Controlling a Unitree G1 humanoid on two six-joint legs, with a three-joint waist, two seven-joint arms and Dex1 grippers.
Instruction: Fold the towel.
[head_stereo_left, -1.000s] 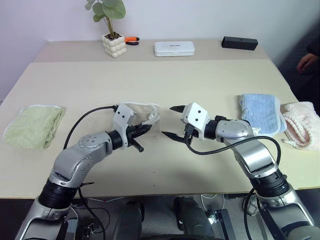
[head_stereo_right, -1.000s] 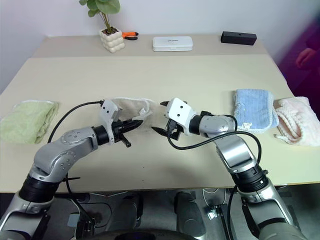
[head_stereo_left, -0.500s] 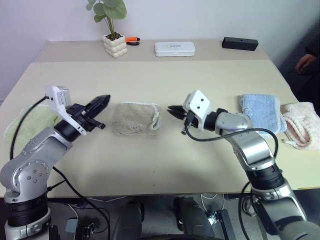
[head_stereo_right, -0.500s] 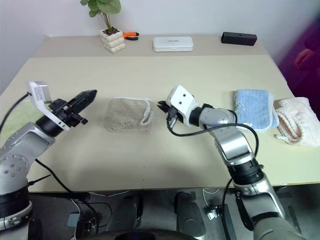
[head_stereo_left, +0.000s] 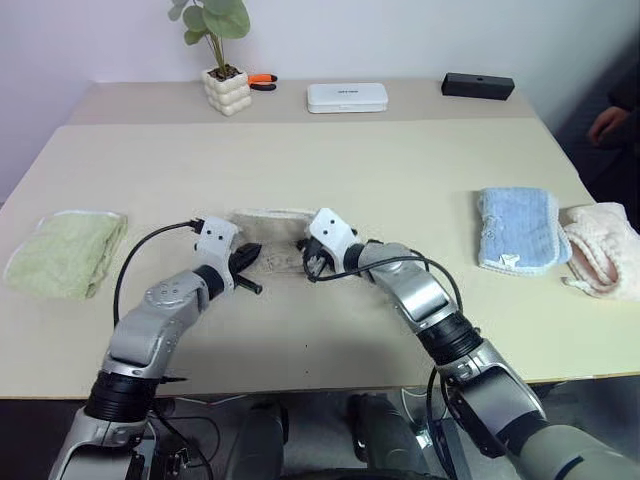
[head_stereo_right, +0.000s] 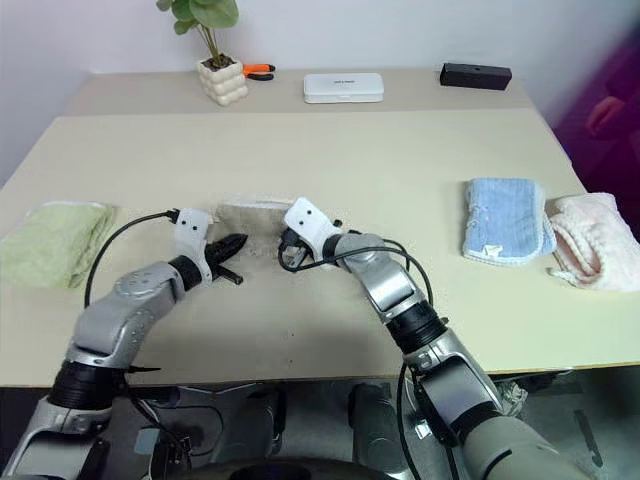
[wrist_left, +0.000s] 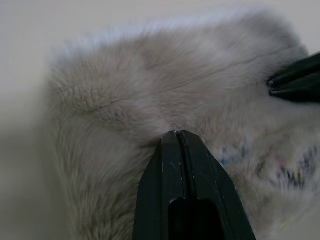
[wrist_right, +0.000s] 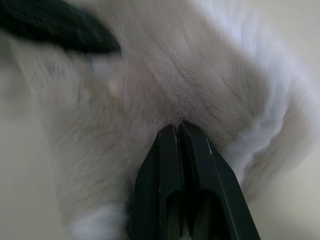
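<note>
Left gripper (wrist_left: 176, 134): fingers pressed together, tips nipping a pucker of the towel (wrist_left: 150, 85); its wrist view clearly shows coloured stitching on the pile.
Right gripper (wrist_right: 179, 126): fingers likewise closed flat, tips pinching the cloth beside its white trim, seen close in its wrist view.
Towel: beige, lying mid-table (head_stereo_left: 400, 170) between both grippers.
Green towel (head_stereo_left: 65, 250): table's left edge.
Blue towel (head_stereo_left: 515, 228): right.
Potted plant (head_stereo_left: 225, 70): far side.
</note>
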